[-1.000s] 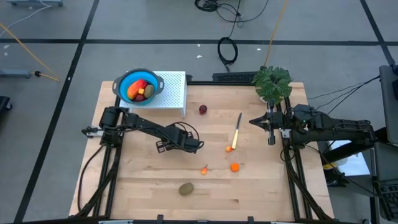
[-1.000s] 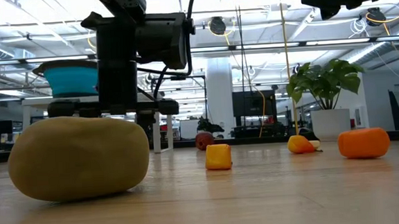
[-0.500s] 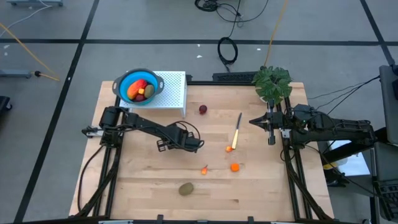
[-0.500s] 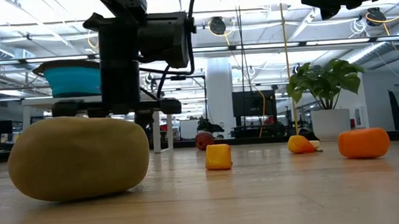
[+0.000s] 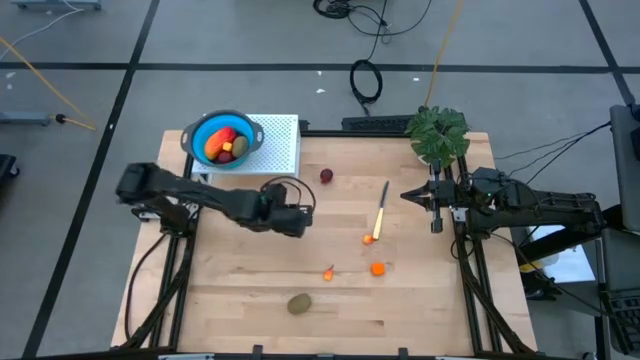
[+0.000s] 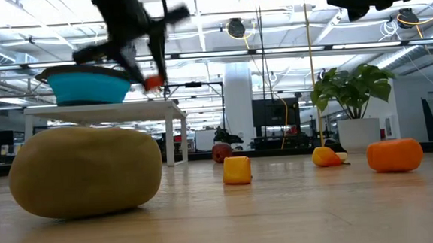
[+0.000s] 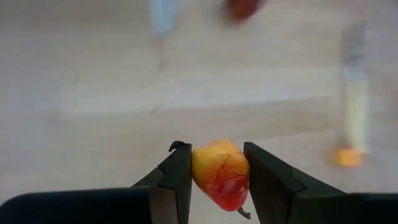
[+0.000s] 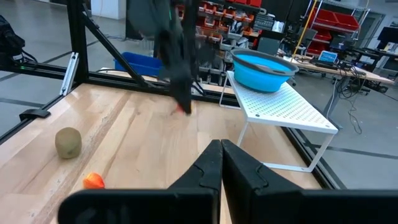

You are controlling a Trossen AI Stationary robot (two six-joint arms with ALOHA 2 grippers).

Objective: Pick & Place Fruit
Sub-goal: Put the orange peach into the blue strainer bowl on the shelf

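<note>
Left wrist view: left tool [image 7: 217, 174] clamped on a small yellow-red fruit piece [image 7: 221, 173], carried above the surface [image 5: 240, 270]. Blue bowl [image 5: 224, 138] on the white rack lies up-left of it. Right tool [image 5: 436, 203] together, parked near the plant.

You have a knife [image 5: 381, 208] lying on the wooden table [image 5: 240, 280], right of centre, with its yellow handle toward the near edge. A potted plant [image 5: 438, 133] stands at the far right corner. A blue bowl [image 5: 196, 133] sits on a white perforated stand [image 5: 284, 152] at the far left.
</note>
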